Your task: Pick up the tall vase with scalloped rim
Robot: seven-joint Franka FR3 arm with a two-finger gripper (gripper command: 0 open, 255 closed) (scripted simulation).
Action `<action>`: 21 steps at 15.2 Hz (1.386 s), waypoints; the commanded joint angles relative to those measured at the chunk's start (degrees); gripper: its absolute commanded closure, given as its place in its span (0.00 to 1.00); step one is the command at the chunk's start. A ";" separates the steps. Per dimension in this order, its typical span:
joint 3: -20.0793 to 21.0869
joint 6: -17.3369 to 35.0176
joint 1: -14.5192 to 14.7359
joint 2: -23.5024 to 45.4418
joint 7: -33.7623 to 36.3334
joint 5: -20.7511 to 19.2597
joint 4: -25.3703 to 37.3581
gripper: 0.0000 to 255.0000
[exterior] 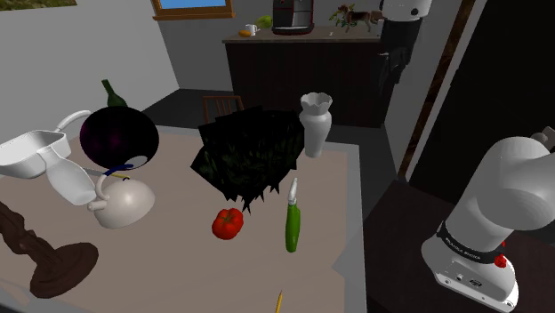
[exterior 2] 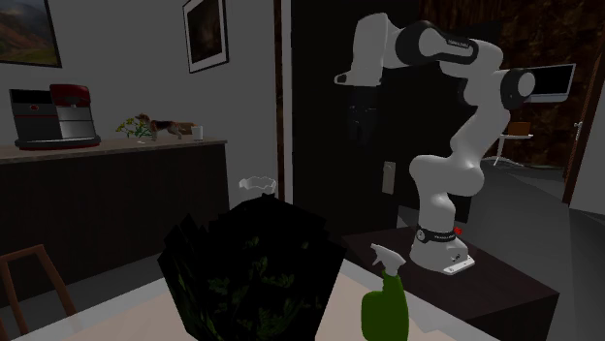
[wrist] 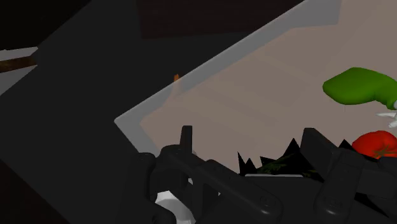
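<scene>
The white vase [exterior: 316, 123] is standing upright on the table [exterior: 331, 200], well below the gripper [exterior 2: 362, 134] and off to one side of it, with nothing showing above its wavy rim. The gripper is hanging high with its fingers spread apart and gripping nothing, so I judge the task is barely beginning: descending, closing on the vase and lifting are all left. Farther from the gripper, a dark leafy plant [exterior: 249, 156], a green spray bottle [exterior: 293, 227] and a red pepper [exterior: 228, 223] are sitting beyond the vase, and a white tub [exterior: 31, 151] is looking empty.
</scene>
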 commanded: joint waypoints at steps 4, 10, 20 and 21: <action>-0.13 4.76 -0.28 5.66 0.08 -1.32 0.90 0.00; -0.32 12.97 -1.01 17.79 0.55 -3.98 4.84 0.00; -0.66 21.72 -2.22 39.21 1.88 -8.48 17.54 0.00; -0.71 22.22 -2.33 41.39 2.01 -8.92 19.23 0.00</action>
